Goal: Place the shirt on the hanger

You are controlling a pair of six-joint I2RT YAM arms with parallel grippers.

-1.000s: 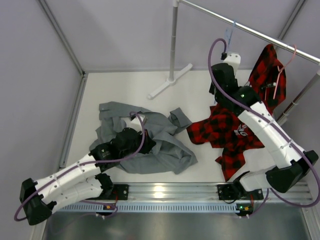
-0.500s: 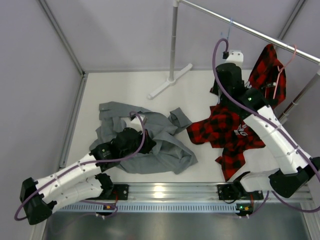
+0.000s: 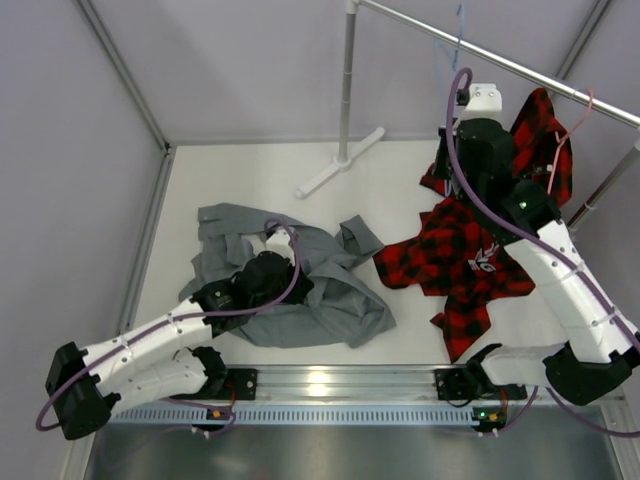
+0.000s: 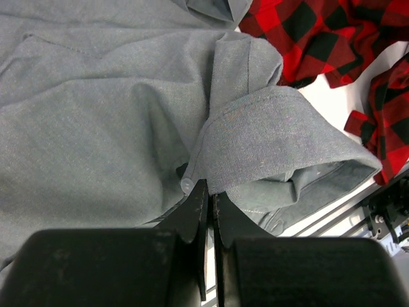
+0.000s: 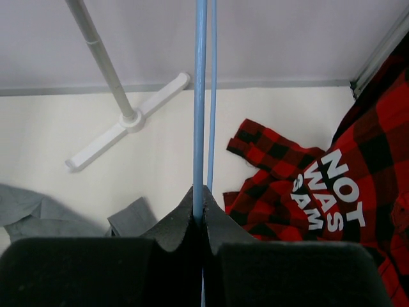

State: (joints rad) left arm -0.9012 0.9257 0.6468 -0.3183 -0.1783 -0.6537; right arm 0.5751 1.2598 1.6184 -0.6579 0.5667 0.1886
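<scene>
The grey-green shirt [image 3: 335,295] lies crumpled on the white floor at the left. It fills the left wrist view [image 4: 96,115]. My left gripper [image 3: 272,268] sits on top of it; its jaws [image 4: 209,193] are shut on a folded edge of the cloth beside a small clear button. My right gripper [image 3: 468,98] is raised near the rail and shut on the light-blue wire hanger [image 3: 458,35]. In the right wrist view two blue wires [image 5: 200,96] rise straight up from between the closed fingertips [image 5: 199,195]. The hanger's hook is hard to make out.
A red-and-black plaid shirt [image 3: 460,262] with white lettering [image 5: 326,188] hangs from a pink hanger [image 3: 568,125] on the metal rail [image 3: 520,70] and spills onto the floor. The rail's stand base [image 3: 338,162] is at the back. Grey walls enclose the space.
My right arm has lifted and swung right toward the rail, carrying the blue hanger higher. My left gripper has shifted slightly right on the grey shirt.
</scene>
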